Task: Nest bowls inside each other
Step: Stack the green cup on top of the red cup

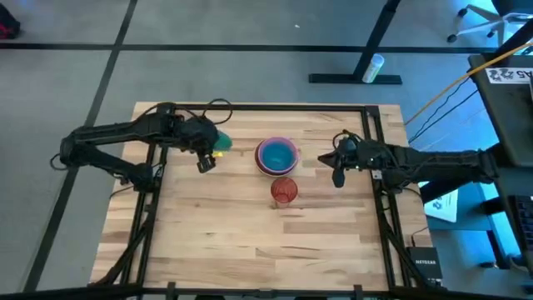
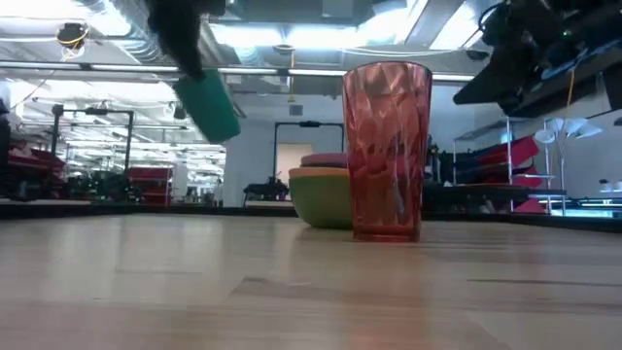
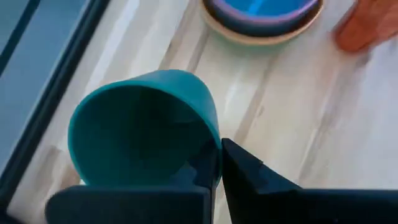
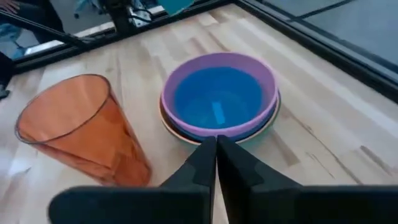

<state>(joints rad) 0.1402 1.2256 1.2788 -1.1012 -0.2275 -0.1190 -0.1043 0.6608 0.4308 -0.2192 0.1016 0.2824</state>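
The wooden table (image 1: 250,242) is the biggest thing here, a pale plank top inside a dark metal frame, with both dark arms reaching in from its two sides.

The stack of bowls (image 1: 276,155) sits a little behind the table's middle, between the two arms. The bowls stand upright with their mouths facing straight up. From the right wrist view a bright blue bowl (image 4: 217,99) lies innermost, inside a pink-purple bowl (image 4: 261,115), with a pale orange rim and a sliver of green under that. In the low view the outermost bowl looks yellow-green.

The orange-red see-through cup (image 1: 284,191) stands upright just in front of the stack, its long axis vertical and its wide mouth up. Whether it touches the stack cannot be told.

The teal cup (image 3: 146,127) is off the table, held to the left of the stack. It is tilted, its long axis slanting and its open mouth turned toward the wrist camera.

The left gripper (image 3: 219,163) pinches the teal cup's rim, one finger inside and one outside.

The right gripper (image 4: 216,155) hovers just to the right of the stack, its fingers pressed together on nothing.

A box at the table's right front corner reads "NETGEAR" (image 1: 425,261).
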